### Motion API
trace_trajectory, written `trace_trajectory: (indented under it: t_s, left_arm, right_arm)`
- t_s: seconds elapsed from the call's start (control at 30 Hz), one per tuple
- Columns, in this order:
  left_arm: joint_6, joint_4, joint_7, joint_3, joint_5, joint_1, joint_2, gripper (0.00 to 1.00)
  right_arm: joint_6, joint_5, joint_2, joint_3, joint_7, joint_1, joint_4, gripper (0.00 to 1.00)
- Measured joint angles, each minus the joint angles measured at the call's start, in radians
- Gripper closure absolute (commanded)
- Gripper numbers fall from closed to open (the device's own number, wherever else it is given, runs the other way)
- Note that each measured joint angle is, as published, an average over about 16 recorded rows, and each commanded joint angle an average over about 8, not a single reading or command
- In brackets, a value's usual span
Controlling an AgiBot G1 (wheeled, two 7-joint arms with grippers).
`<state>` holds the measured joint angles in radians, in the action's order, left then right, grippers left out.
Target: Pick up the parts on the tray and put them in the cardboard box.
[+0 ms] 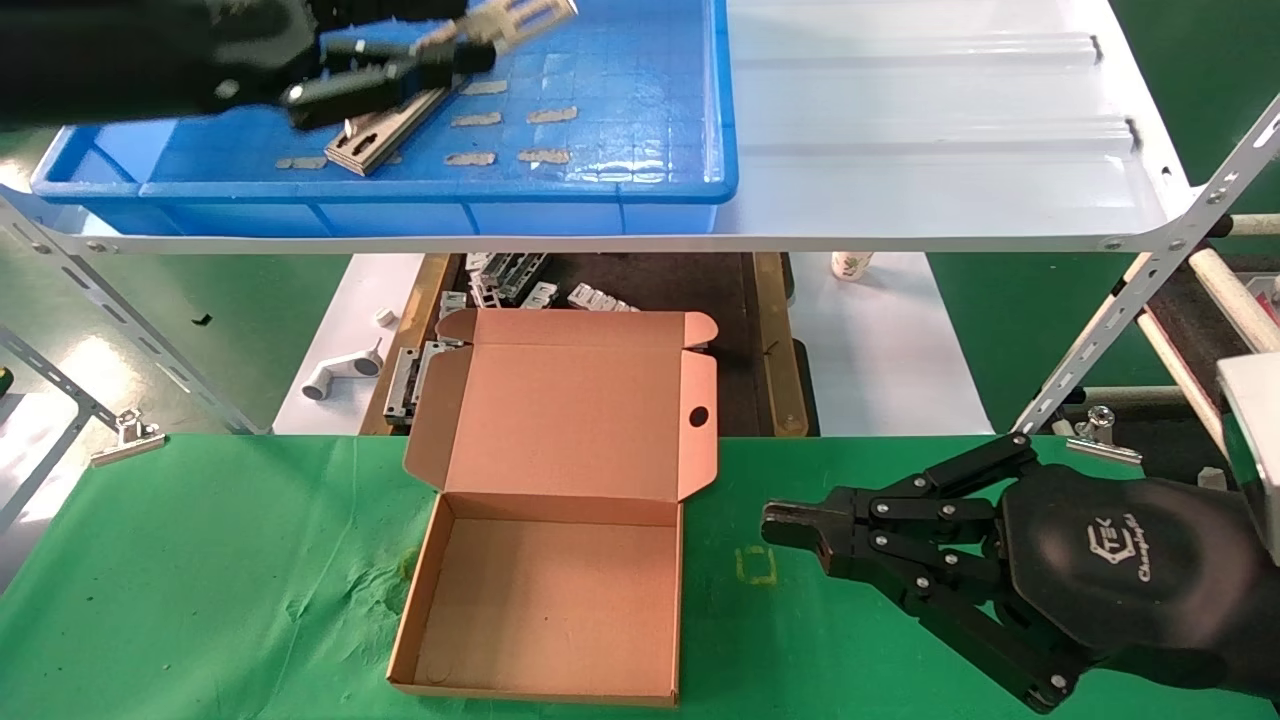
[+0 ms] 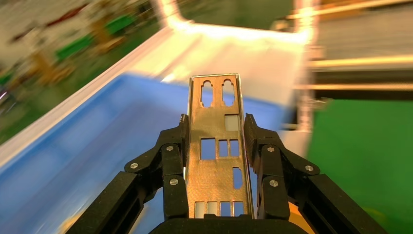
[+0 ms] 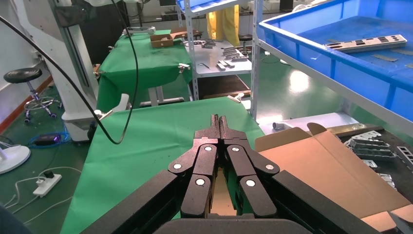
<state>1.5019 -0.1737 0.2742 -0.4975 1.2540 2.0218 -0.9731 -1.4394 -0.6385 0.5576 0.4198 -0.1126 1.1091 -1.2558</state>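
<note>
One of the parts [image 2: 216, 146], a thin silver plate with rectangular and round cut-outs, is being gripped edge to edge by the left tool [image 2: 216, 141], whose jaws are pinching its two long sides. In the head view this plate [image 1: 520, 18] is riding above the far half of the tray [image 1: 640, 120], clear of the gridded floor. A stack of further parts [image 1: 385, 132] is lying on the tray floor just beside the left tool [image 1: 440, 50], among tan tape scraps [image 1: 552, 114].

The cardboard box [image 1: 545, 600] is sitting open on the green bench [image 1: 200, 560], below and nearer the robot than the white shelf [image 1: 930, 150] carrying the tray; its lid is folded back and its base looks bare.

The step in hand is judged to be the carry: the plate is gripped and lifted, not yet delivered. The next move calls for bringing it over the shelf's front edge, lowering it over the box base, levelling it and only then spreading the jaws.

The right tool [image 1: 790, 530] is resting over the bench beside the box, jaws pressed together on nothing.
</note>
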Motion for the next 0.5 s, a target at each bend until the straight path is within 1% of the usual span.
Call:
trace_trajectory:
  t_s: [0.1, 0.2, 0.33, 0.5]
  left_arm:
    - [0.062, -0.068, 0.044, -0.02, -0.019, -0.029, 0.027, 1.0]
    - [0.095, -0.153, 0.081, -0.051, -0.047, -0.071, 0.054, 1.0]
    - [0.103, -0.281, 0.113, -0.111, -0.093, -0.143, 0.088, 1.0]
    - [0.099, -0.43, 0.12, -0.217, -0.153, -0.237, 0.122, 1.0]
  right_arm:
    - [0.0, 0.0, 0.0, 0.0, 0.0, 0.0, 0.0, 1.0]
    - [0.0, 0.0, 0.0, 0.0, 0.0, 0.0, 0.0, 1.0]
    - [0.0, 0.0, 0.0, 0.0, 0.0, 0.0, 0.0, 1.0]
    - [0.0, 0.0, 0.0, 0.0, 0.0, 0.0, 0.0, 1.0]
